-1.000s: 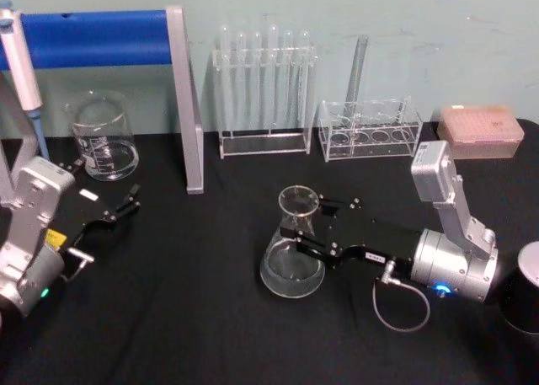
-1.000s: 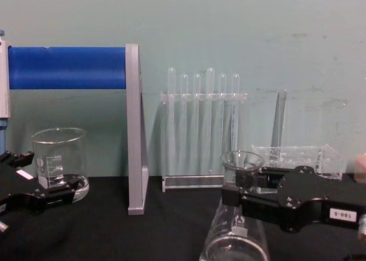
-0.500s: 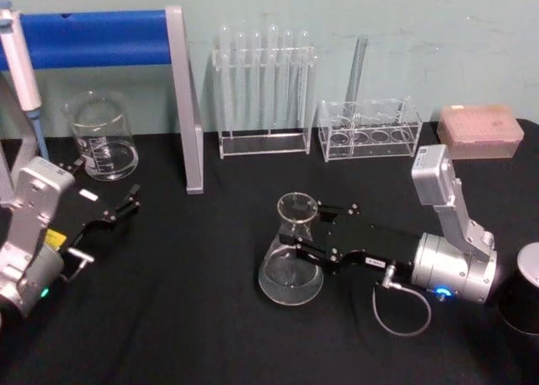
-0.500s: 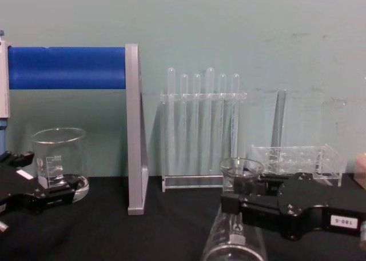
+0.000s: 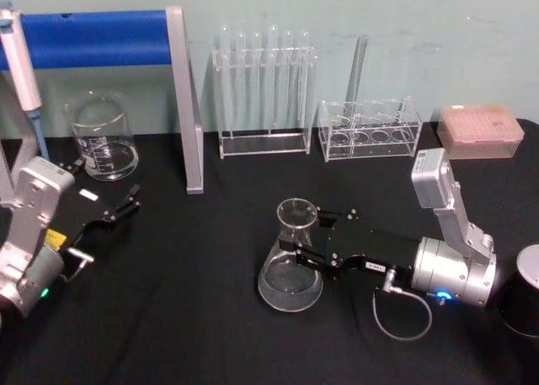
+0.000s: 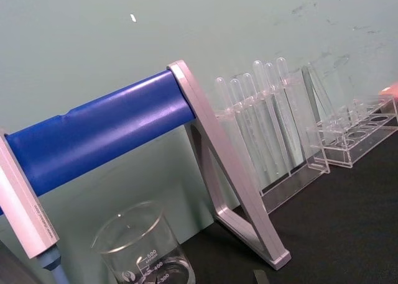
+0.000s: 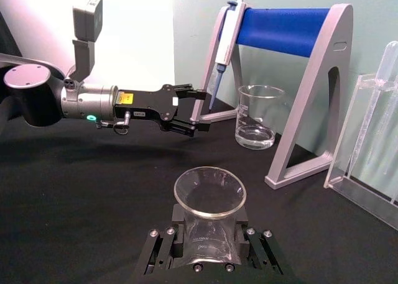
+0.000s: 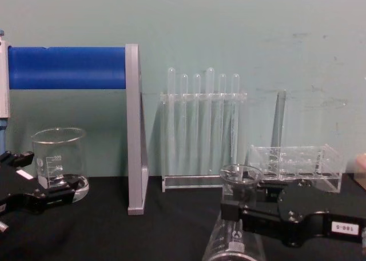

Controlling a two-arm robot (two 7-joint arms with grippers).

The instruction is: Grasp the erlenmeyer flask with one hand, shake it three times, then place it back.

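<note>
The erlenmeyer flask (image 5: pixel 290 259) is clear glass and stands upright at the middle of the black table, its wide base at or just above the cloth. My right gripper (image 5: pixel 301 246) reaches in from the right and is shut on its neck just below the flared rim. The right wrist view looks down on the flask (image 7: pixel 208 212), whose neck is clamped between the black fingers (image 7: pixel 258 253) of the right gripper (image 7: pixel 208 250). In the chest view the flask (image 8: pixel 235 229) and right gripper (image 8: pixel 237 203) sit low on the right. My left gripper (image 5: pixel 118 210) is parked open at the left.
A beaker (image 5: pixel 103 136) stands at the back left under a blue-barred pipette stand (image 5: pixel 93 38). A test tube rack (image 5: pixel 263 90), a low acrylic rack (image 5: pixel 370 131) and a pink tip box (image 5: pixel 480 131) line the back. A dark cylinder (image 5: pixel 526 292) sits at the right edge.
My right gripper has come down and slightly nearer with the flask held in it; the rim sits lower in the chest view. The left arm has not moved.
</note>
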